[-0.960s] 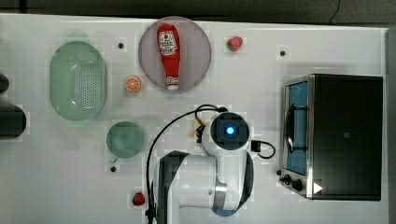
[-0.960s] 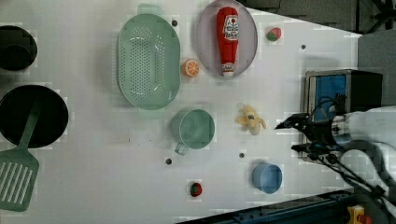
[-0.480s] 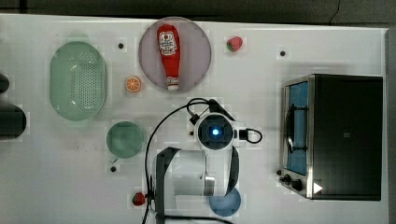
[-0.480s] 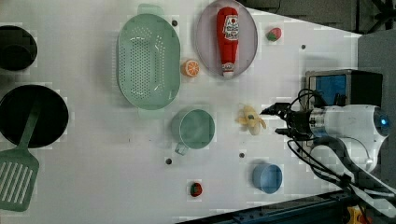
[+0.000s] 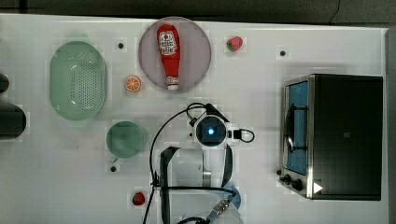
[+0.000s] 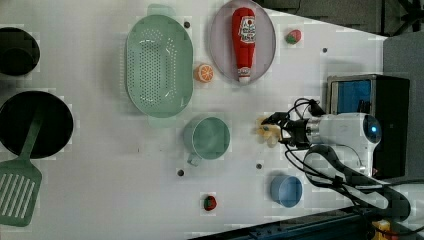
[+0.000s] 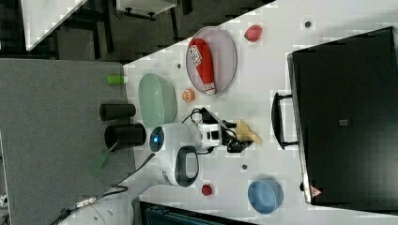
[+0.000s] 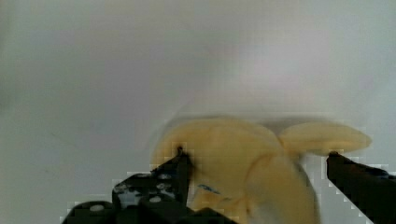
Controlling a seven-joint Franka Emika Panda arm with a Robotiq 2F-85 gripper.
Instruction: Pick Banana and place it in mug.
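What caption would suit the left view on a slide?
Open gripper straddling the banana, with the teal mug waiting just beside it.

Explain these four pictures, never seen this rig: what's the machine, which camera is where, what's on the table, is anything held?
It is one robot arm on a white table. Three cameras look down on the scene from different sides; the fourth sits on the wrist, looking past the fingers. On the table: a banana, a teal mug, a green strainer, a ketchup bottle on a plate, an orange slice, two strawberries, a blue cup, a toaster oven, and black pans and a spatula. Nothing is held: the gripper is open, straddling the banana.
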